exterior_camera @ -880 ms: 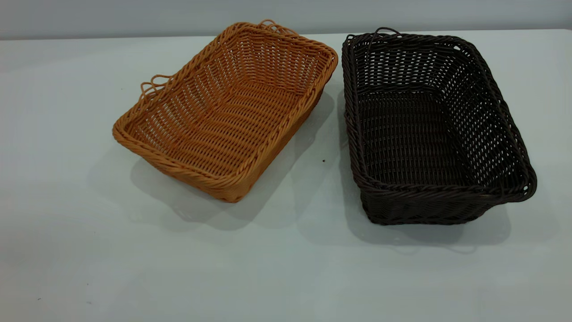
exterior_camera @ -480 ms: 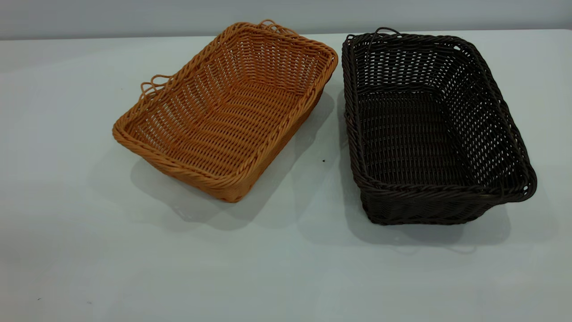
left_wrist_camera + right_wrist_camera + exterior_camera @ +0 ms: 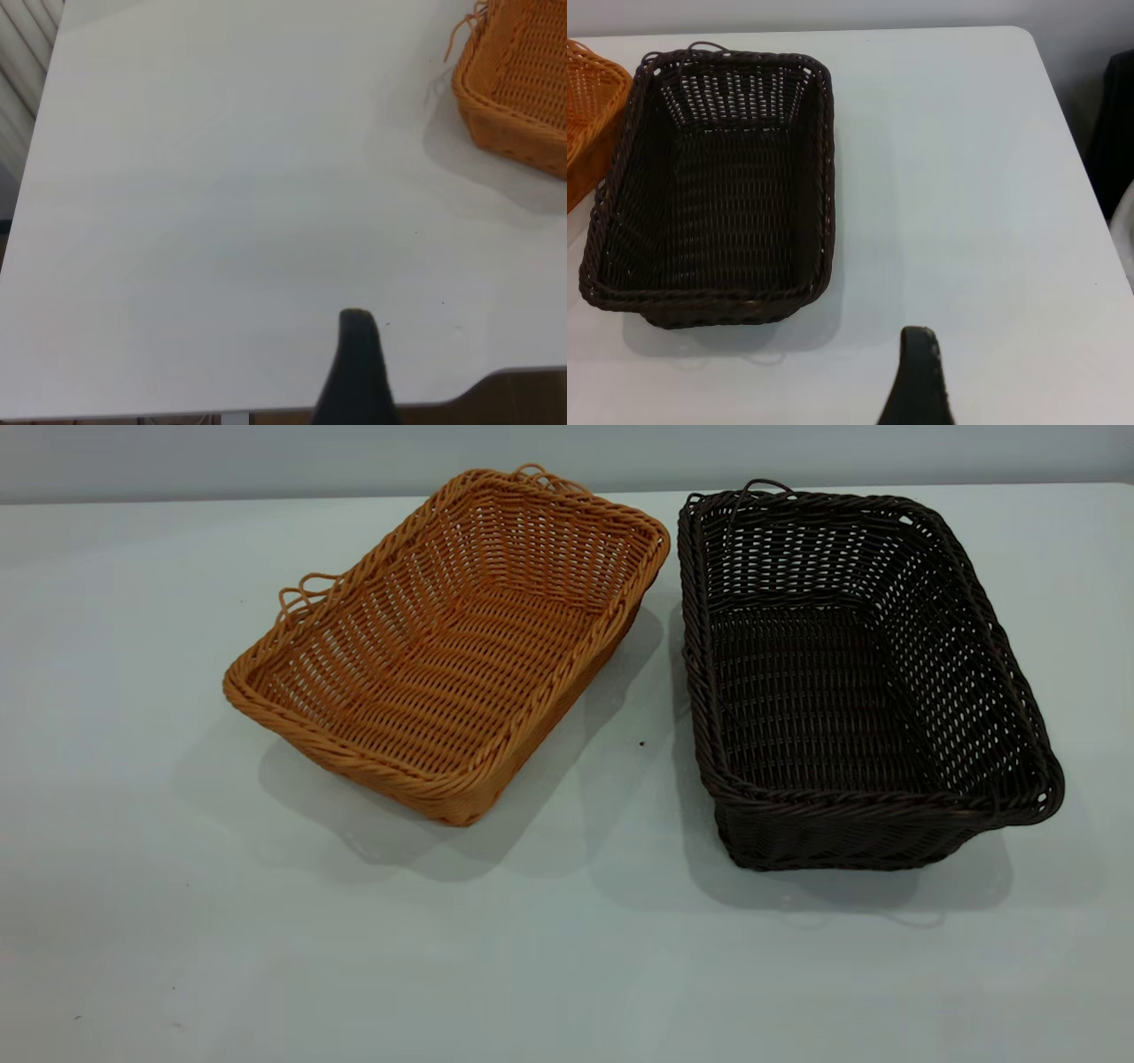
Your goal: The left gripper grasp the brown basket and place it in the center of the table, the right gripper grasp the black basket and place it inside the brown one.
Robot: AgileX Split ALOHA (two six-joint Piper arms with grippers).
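Note:
The brown basket (image 3: 447,642) is orange-tan wicker and stands left of centre on the table (image 3: 567,957), turned at an angle. The black basket (image 3: 850,673) stands upright to its right, close beside it with a narrow gap. Both are empty. Neither gripper shows in the exterior view. In the left wrist view a dark part of my left gripper (image 3: 354,363) hangs over bare table near its edge, far from the brown basket's corner (image 3: 518,88). In the right wrist view a dark part of my right gripper (image 3: 919,376) hangs over bare table, apart from the black basket (image 3: 713,190).
The table's edge and rounded corner lie near the left gripper (image 3: 496,381). The table's far right corner (image 3: 1028,40) shows in the right wrist view. Bare tabletop lies in front of both baskets.

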